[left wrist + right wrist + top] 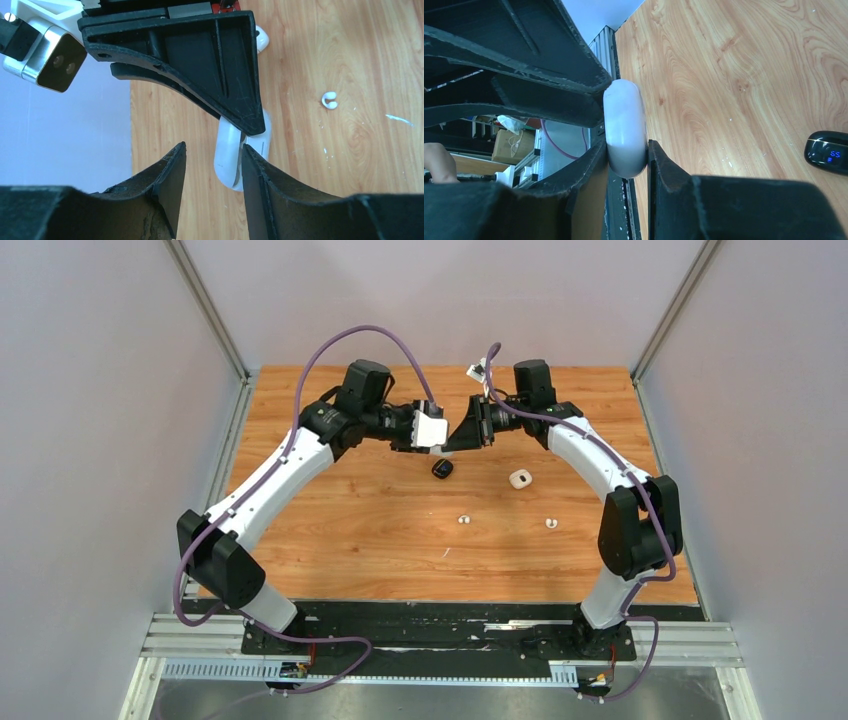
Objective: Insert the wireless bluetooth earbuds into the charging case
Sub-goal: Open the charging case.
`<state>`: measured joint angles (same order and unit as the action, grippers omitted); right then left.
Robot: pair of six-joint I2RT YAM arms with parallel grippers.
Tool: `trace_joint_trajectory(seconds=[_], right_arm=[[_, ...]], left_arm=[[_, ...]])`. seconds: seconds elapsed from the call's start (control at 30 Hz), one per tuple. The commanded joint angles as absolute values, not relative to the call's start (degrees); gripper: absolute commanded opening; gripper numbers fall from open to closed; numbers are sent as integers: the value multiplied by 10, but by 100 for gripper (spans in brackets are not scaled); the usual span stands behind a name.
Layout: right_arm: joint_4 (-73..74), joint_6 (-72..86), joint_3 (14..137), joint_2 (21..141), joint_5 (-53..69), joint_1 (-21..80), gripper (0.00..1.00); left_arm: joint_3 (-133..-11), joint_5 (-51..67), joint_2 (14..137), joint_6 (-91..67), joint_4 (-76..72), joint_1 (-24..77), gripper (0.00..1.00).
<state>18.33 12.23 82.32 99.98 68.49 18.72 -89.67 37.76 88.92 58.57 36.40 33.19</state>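
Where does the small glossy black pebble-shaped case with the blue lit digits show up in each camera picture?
Top external: the black case lies on the wood near the picture's centre.
Left wrist: not in it.
Right wrist: the case sits at the right edge, below the middle, blue digits lit.
Shared landmark: the light wood-grain table top, seen in all three views.

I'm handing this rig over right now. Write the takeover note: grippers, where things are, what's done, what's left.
Right gripper: shut on a white case, held off the table.
Left gripper: open, jaws either side of that case, not clamped.
On the table: black case, second white case, two loose earbuds.
Done: one case picked up.
Left: both visible earbuds are outside any case. Whether the held case's lid is open I cannot tell.
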Motion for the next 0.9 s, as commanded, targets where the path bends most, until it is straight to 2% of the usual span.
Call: trace_joint_trajectory(seconds=[0.0, 0.23, 0.5, 0.67, 0.73, 0.87], right_arm=[[163, 130, 839, 984, 716, 191, 0], [162, 126, 843, 983, 722, 193, 0], [162, 126, 843, 981, 722, 193, 0], [162, 125, 845, 982, 721, 195, 0], [162, 124, 843, 981, 718, 194, 0], [163, 115, 842, 977, 704, 195, 0]], left_arm=[[-883, 353, 881, 618, 328, 339, 51], [-862, 330, 877, 670, 304, 348, 51], [-848, 359, 868, 784, 363, 361, 51], [-849, 352, 874, 790, 372, 365, 50], [-852, 345, 876, 778, 364, 366, 46], [-874, 324, 887, 744, 364, 369, 29]])
